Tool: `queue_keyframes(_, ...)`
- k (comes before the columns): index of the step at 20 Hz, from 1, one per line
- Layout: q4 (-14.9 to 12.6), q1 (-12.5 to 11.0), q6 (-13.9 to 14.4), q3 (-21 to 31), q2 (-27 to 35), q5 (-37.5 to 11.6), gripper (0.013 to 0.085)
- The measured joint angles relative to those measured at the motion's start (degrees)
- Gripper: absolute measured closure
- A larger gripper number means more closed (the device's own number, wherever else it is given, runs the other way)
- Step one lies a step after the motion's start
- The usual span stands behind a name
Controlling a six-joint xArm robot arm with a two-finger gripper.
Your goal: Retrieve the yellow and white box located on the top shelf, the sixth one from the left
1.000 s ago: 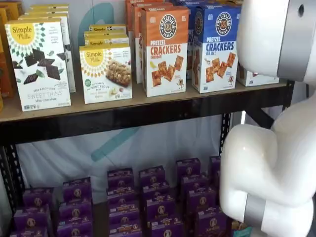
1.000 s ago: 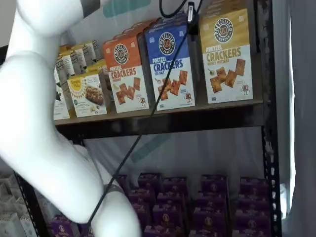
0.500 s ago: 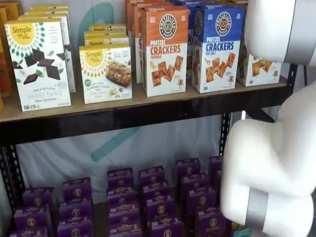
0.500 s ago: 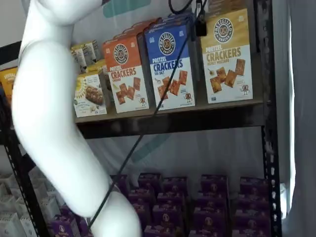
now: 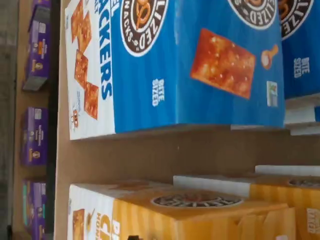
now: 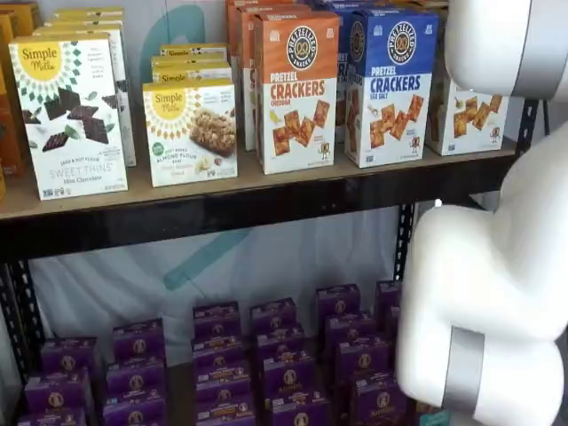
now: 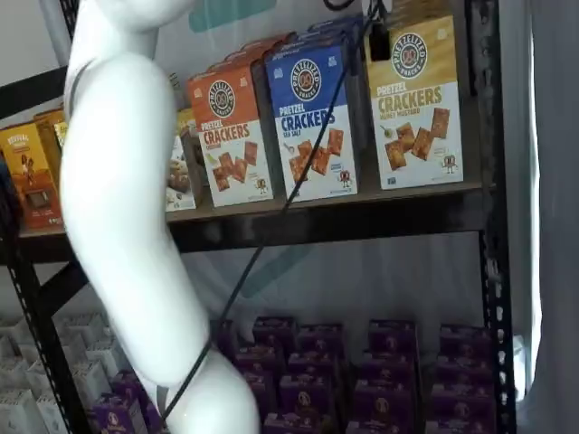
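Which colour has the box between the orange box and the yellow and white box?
Blue box, clearest in a shelf view.

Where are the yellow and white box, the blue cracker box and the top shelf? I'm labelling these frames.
yellow and white box [image 7: 414, 99], a shelf view, front face.
blue cracker box [image 7: 312, 117], a shelf view, front face.
top shelf [image 6: 266, 206], a shelf view, black front rail.

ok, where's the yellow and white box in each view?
Wrist view: yellow and white box, across a gap of bare shelf board from the blue box.
Shelf view, upper right, mostly behind the arm.
Shelf view, upper right, fully visible.
Shared landmark: the blue box beside it.
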Motion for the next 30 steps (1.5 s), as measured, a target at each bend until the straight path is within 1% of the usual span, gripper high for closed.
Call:
queue_keyframes(3,-2.32,0.62,0.71,-3.85,2.76,2.7,0.013)
queue_keyframes(6,-3.55,0.98,0.95,-5.61,4.2,3.66,0.013)
queue_keyframes(12,-6.37,2.23,1.23,-5.83,5.0,3.29,0.013)
queue_keyframes(15,-7.85,2.89,1.8,-6.54,5.58,4.77,0.013)
queue_keyframes(19,-9.01,3.29,2.37,-7.78,6.23,7.17,0.013)
queue_keyframes(22,-11.29,3.84,2.46,-8.45,6.37,8.6,0.013)
queue_keyframes(24,-12.19,3.98,2.47,-8.64,6.32,9.48,0.013)
queue_keyframes(30,-13.7,4.06,2.28,-7.69,5.39,10.68,0.013)
